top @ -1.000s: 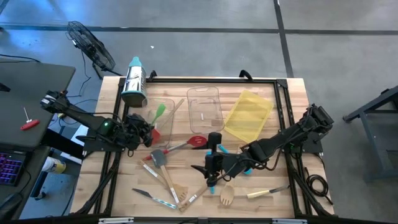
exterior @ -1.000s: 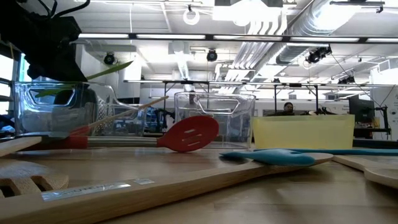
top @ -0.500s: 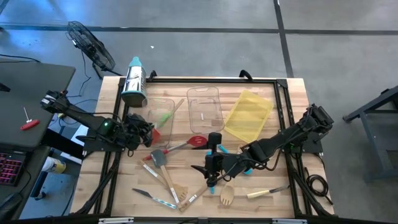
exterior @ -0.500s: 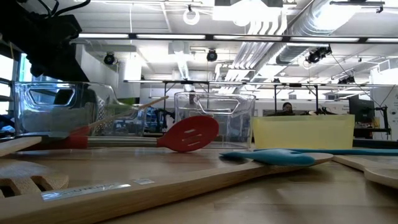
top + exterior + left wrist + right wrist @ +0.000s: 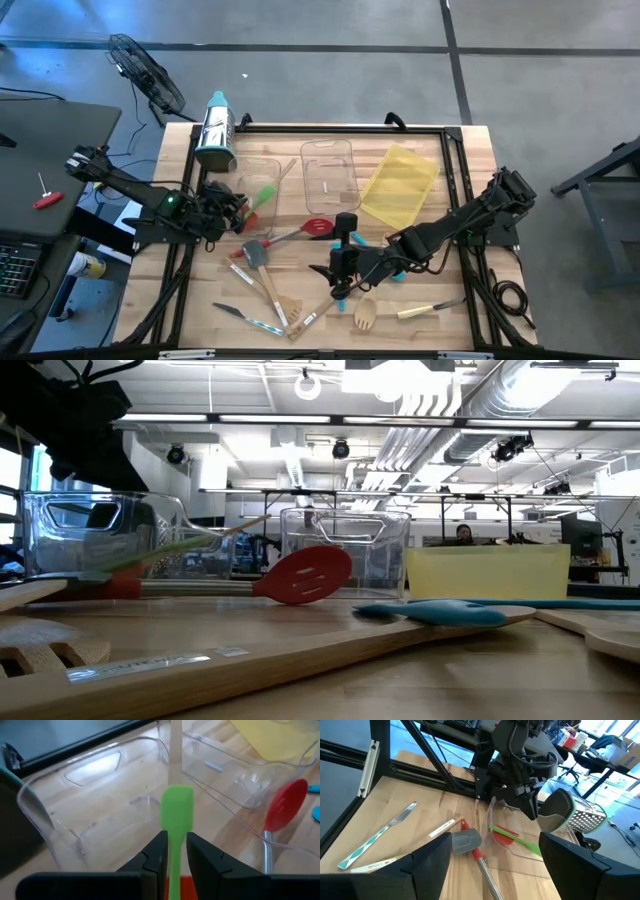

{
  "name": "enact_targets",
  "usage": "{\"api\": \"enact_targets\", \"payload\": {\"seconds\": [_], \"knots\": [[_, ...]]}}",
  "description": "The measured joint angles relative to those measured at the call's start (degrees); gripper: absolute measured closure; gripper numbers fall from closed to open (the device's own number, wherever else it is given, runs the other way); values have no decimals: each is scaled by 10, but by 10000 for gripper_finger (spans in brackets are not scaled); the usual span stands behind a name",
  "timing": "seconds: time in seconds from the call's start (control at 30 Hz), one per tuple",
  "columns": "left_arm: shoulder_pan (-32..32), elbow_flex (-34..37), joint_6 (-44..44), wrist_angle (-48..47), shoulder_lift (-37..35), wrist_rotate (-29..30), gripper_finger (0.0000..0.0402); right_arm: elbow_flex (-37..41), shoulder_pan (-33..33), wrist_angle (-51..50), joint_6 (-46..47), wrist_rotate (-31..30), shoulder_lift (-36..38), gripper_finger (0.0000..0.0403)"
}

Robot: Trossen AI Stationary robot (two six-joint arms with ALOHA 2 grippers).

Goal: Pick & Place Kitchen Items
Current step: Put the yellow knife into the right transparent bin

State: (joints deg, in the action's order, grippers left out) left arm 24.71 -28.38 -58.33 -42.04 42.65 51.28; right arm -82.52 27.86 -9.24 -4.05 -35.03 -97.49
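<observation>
Only L wrist view shows left gripper (image 5: 174, 851) barely parted astride green spatula (image 5: 176, 820); right gripper (image 5: 490, 865) wide, empty.

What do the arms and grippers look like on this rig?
Both arms are dark, jointed links. The left arm shows a small green light near mid-arm. The left gripper has two black, wedge-shaped fingers. The right gripper's fingers look broad and black.

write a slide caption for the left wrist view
Left gripper releases a green spatula into a clear bin, fingers loosening around its handle.
</observation>
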Motion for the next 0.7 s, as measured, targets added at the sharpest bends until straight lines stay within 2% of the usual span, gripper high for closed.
{"api": "enact_targets", "payload": {"seconds": [0.23, 0.37, 0.53, 0.7], "knots": [[0, 0, 0, 2, 0, 34, 332, 0, 15, -31, 11, -12, 2, 110], [0, 0, 1, 3, 0, 32, 332, 0, 15, -60, 40, -13, 3, 110], [0, 0, 57, 35, 0, 6, 331, 0, 15, -78, 60, -13, 3, 110], [1, 0, 86, 77, 0, 1, 300, 0, 15, -80, 60, -12, 3, 110]]}}
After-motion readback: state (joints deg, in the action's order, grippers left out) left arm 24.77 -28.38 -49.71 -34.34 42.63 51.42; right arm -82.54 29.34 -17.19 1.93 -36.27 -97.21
